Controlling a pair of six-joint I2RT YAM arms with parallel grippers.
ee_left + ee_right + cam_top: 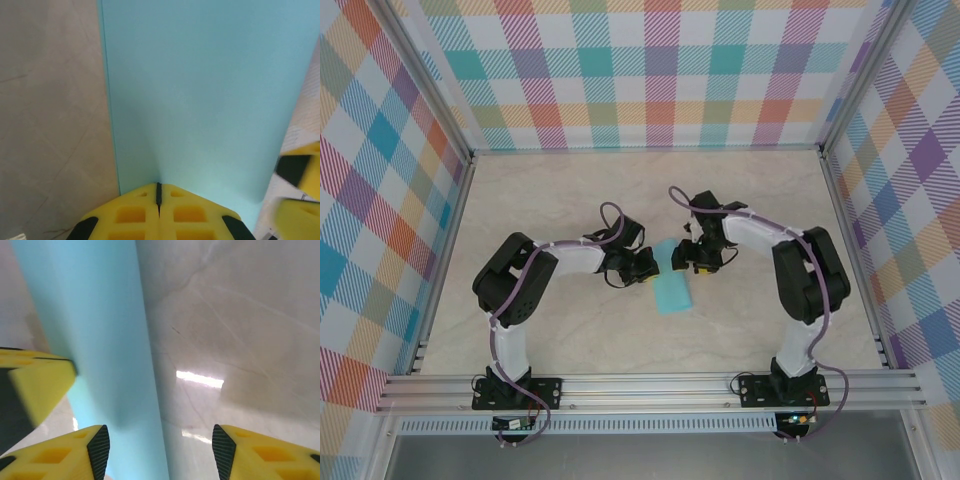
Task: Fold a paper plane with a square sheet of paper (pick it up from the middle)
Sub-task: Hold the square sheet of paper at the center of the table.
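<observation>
Left fingers [135, 216] are clamping together on one edge of the turquoise sheet [672, 290] lying on the bench [570, 200]; right fingers [95, 450] are standing apart astride its other edge. Likely risk: thin paper buckling or slipping w/ only one side pinched.

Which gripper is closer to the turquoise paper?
Left. The left gripper is pinched shut on an edge of the turquoise paper; the right gripper hangs open at the opposite side, the sheet's edge between its fingers.

I can read no lettering, number, brand or sign anywhere; the square sheet of paper [200, 100] is plain, unmarked turquoise.
</observation>
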